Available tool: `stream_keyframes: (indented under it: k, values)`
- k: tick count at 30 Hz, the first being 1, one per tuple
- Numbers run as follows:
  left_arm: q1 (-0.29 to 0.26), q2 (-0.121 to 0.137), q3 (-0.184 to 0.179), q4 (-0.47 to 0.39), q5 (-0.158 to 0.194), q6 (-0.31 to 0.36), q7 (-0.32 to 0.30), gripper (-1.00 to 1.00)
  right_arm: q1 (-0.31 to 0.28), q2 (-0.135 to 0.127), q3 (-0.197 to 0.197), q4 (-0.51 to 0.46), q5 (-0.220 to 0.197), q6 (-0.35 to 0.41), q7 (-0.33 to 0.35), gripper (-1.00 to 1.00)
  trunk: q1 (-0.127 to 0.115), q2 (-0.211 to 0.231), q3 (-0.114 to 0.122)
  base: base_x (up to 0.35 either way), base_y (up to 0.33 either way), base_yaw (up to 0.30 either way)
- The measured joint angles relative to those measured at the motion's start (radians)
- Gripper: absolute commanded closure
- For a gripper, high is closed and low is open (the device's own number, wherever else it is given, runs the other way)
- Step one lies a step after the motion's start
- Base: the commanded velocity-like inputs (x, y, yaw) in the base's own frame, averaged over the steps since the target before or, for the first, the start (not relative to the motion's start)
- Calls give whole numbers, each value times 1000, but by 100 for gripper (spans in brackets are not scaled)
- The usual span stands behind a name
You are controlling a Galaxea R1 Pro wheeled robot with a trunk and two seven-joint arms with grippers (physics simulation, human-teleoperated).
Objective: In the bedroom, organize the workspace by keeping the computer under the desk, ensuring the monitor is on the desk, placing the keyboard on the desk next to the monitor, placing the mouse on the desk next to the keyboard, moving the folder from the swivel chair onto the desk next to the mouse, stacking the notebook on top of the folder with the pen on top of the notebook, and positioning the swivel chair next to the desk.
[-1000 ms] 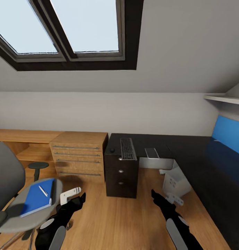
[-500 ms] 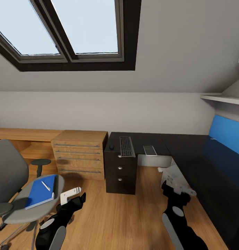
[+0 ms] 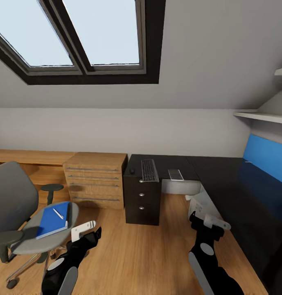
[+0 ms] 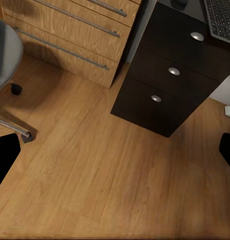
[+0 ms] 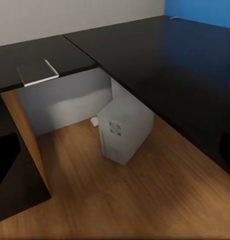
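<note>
A: Where's the folder [image 3: 53, 219]?
B: On the chair [image 3: 18, 213] seat, near left, pen [image 3: 58, 213] on top.
A: Grippers?
B: Left [image 3: 88, 234], right [image 3: 204, 226]: can't tell how open, nothing seen held.

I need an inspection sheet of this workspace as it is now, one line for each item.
Surface: black desk, mostly bare.
Job's things: keyboard and mouse on desk; folder with pen on swivel chair; computer on floor under desk.
Clutter: flat grey item on desk.
Grippers: left gripper and right gripper hold nothing; whether open, cannot tell.
Cables: nothing seen.
Surroundings: wooden drawer cabinet, skylight, blue wall panel.
</note>
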Motion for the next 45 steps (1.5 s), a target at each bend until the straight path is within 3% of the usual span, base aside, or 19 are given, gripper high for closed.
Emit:
stream_keyframes:
  k: [21,27,39,45]
  values:
    - [0,0,-2,0,-1,1,0,-100,1,4,2,-10,3,-5,-2,-100,0,0,0,-269,0,0]
    - [0,0,-23,2,-1,2,0,-100,1,5,1,-13,2,-5,-3,-100,0,0,0,-49,0,0]
    - [0,0,-52,5,-64,3,0,-100,1,5,-3,-14,3,-8,-3,-100,-1,0,-3,-8,0,-95]
    - [0,0,-53,6,-69,3,0,-100,1,6,-6,-14,3,-8,-4,-100,-1,0,-10,0,0,-109]
